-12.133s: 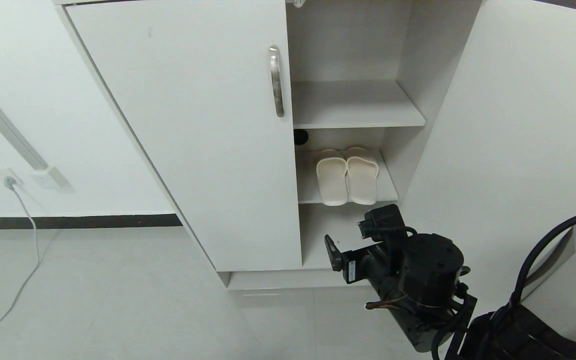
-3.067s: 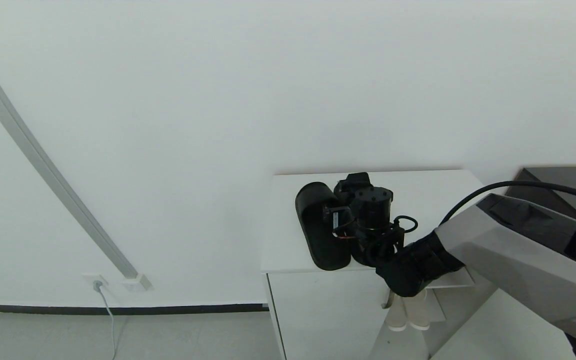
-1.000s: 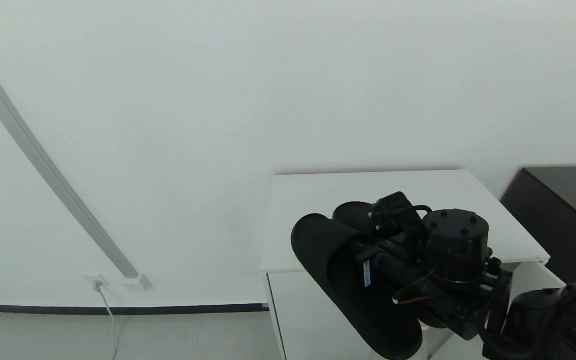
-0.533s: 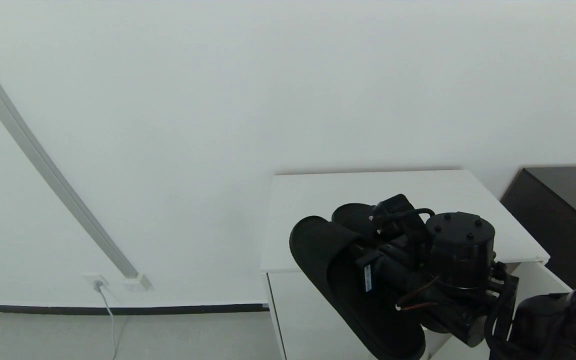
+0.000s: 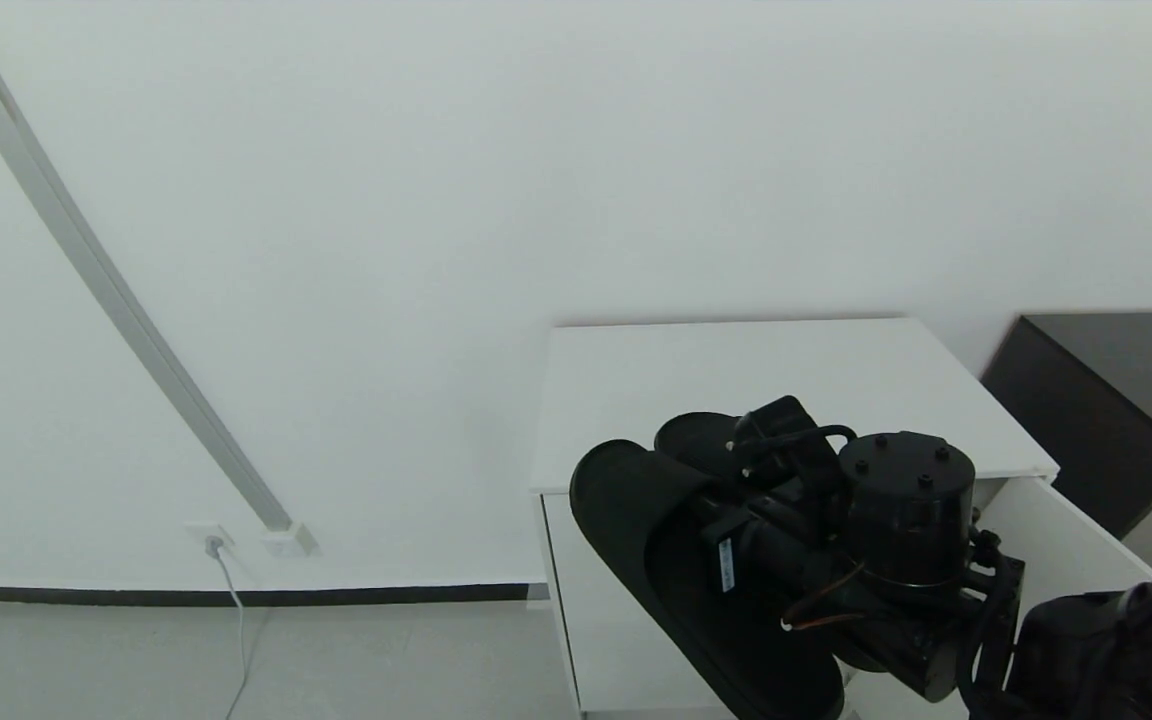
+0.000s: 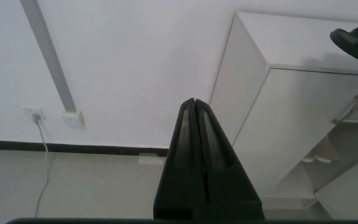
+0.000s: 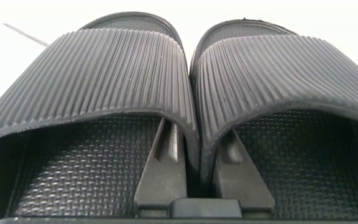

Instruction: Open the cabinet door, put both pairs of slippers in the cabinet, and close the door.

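Black slippers (image 5: 681, 560), paired side by side, hang clamped in the right tool (image 7: 194, 149) by the cabinet (image 5: 736, 365) top; the left tool (image 6: 194, 107) has its fingers pressed together.

The black slippers (image 5: 681, 580) and the right gripper (image 7: 194, 165) cover most of the cabinet (image 5: 736, 370) opening at the right. The gripper's fingertips disappear under the slipper straps, and the slippers' near ends are cut off.

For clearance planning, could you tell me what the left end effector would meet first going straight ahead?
Probably the white wall, just beside the cabinet; nothing nearer shows, though depth is unclear.
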Controlling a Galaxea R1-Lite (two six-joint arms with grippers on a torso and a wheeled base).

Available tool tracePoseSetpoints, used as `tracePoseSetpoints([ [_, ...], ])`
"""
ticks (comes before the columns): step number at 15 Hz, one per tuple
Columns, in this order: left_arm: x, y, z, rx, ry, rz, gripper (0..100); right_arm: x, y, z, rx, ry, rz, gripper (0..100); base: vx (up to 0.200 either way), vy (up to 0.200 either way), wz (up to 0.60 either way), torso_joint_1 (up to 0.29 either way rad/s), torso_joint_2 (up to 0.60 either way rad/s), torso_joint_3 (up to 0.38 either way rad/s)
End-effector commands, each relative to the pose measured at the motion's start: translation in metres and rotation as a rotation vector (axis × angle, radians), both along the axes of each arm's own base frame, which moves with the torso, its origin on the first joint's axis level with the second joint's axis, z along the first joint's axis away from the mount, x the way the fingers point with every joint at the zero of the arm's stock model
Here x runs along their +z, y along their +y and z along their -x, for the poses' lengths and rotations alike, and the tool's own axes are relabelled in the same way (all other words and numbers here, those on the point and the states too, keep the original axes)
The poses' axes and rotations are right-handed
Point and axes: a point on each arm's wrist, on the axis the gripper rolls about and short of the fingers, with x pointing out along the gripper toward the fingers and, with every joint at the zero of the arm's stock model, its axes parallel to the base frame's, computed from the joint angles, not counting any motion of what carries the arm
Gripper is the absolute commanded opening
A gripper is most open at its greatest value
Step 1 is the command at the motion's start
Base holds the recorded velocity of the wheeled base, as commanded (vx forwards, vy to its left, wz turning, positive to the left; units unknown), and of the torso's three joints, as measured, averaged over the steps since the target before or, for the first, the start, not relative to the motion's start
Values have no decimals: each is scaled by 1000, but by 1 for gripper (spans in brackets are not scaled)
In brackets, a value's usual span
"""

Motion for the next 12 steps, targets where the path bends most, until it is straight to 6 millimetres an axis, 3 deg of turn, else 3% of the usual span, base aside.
tracePoseSetpoints([
  [1, 0, 0, 0, 2, 0, 1, 0, -2, 1, -1, -1, 3, 4, 0, -200, 0, 0, 2, 7, 2],
  [3, 0, 0, 0, 2, 0, 2, 0, -3, 0, 0, -1, 6, 7, 0, -200, 0, 0, 7, 2, 7],
  [12, 0, 0, 0, 2, 0, 2, 0, -7, 2, -2, -1, 13, 15, 0, 0, 0, 0, 0, 0, 0],
])
